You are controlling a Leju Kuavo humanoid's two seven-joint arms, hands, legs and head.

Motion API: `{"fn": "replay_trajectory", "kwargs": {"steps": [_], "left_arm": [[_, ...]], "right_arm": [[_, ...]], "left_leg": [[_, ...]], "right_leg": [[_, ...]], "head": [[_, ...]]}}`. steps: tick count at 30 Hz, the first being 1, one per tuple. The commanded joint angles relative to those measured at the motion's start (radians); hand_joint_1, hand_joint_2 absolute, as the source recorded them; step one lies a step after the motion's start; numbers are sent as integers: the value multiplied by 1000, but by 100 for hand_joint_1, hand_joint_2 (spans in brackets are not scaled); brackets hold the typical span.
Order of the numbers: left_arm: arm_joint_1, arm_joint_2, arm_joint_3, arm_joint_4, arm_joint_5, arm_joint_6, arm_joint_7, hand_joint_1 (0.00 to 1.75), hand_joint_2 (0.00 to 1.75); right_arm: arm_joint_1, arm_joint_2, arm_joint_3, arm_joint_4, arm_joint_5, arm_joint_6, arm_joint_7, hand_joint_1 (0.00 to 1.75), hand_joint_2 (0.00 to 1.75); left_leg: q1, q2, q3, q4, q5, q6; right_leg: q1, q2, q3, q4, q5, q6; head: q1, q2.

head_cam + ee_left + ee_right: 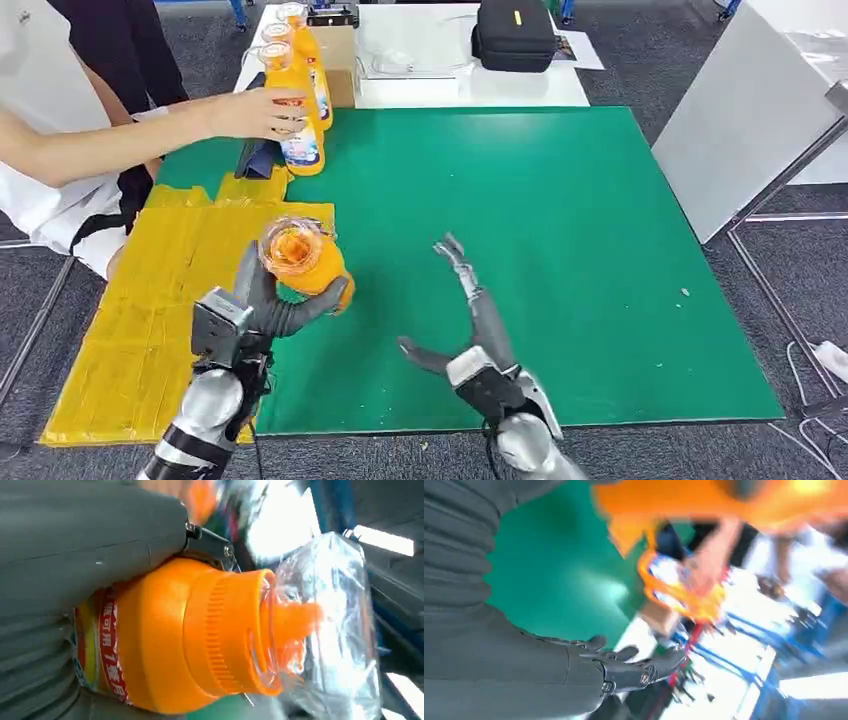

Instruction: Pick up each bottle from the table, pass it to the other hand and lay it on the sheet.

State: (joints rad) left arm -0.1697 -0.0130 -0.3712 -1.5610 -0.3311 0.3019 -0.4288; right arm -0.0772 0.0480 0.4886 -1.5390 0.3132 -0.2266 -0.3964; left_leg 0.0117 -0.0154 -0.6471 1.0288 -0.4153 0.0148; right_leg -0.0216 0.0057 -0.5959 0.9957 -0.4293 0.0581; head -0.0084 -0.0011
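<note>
My left hand (262, 305) grips an orange bottle (305, 263) above the edge where the yellow sheet (150, 300) meets the green mat (520, 250). Its clear cap points up toward the camera. Up close, the left wrist view has the bottle (200, 635) with its ribbed orange collar and plastic-wrapped cap against my thumb. My right hand (468, 310) is open over the mat, fingers stretched out, a short way right of the bottle. Its dark fingers (624, 665) appear in the right wrist view. More orange bottles (296, 95) stand at the mat's far left corner.
A person on the left reaches an arm (130, 135) across and holds one of the standing bottles. A white table (430, 85) behind the mat carries a black case (513, 35) and a cardboard box (337, 55). A white board (750, 120) leans at the right.
</note>
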Motion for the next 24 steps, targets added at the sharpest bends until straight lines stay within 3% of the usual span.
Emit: {"fn": "replay_trajectory", "kwargs": {"steps": [1,6,8,12,19,24], "left_arm": [[-116,91,-13,204,-636,151,196,175,175],[-186,99,-12,398,-919,271,281,175,175],[-259,122,-43,592,-1118,279,375,175,175],[-357,96,-36,842,-1099,325,367,175,175],[-365,88,-36,853,-1101,290,376,175,175],[-457,50,12,1071,-1054,265,399,175,175]], "right_arm": [[108,-88,-129,-307,33,-33,-46,0,175],[78,-99,-113,-309,11,-44,-42,0,175],[50,-109,-89,-293,9,-42,-45,0,175],[22,-105,-63,-265,8,-40,-42,0,175],[25,-113,-56,-268,11,-37,-40,0,175],[1,-115,-11,-217,38,-20,-25,0,175]], "left_leg": [[0,-2,2,-1,0,0],[0,0,3,-1,0,0],[0,0,4,-2,0,0],[0,0,5,-2,1,0],[1,3,4,0,1,-1],[1,3,6,-1,1,-1]], "right_leg": [[1,-3,3,-1,-1,-2],[0,-2,3,-1,0,-2],[1,-1,4,-1,0,-2],[1,-2,5,-2,0,-2],[1,0,3,-1,2,-4],[2,0,6,-1,2,-5]], "head": [[0,0],[0,0],[0,0],[0,0],[0,0],[0,0]]}}
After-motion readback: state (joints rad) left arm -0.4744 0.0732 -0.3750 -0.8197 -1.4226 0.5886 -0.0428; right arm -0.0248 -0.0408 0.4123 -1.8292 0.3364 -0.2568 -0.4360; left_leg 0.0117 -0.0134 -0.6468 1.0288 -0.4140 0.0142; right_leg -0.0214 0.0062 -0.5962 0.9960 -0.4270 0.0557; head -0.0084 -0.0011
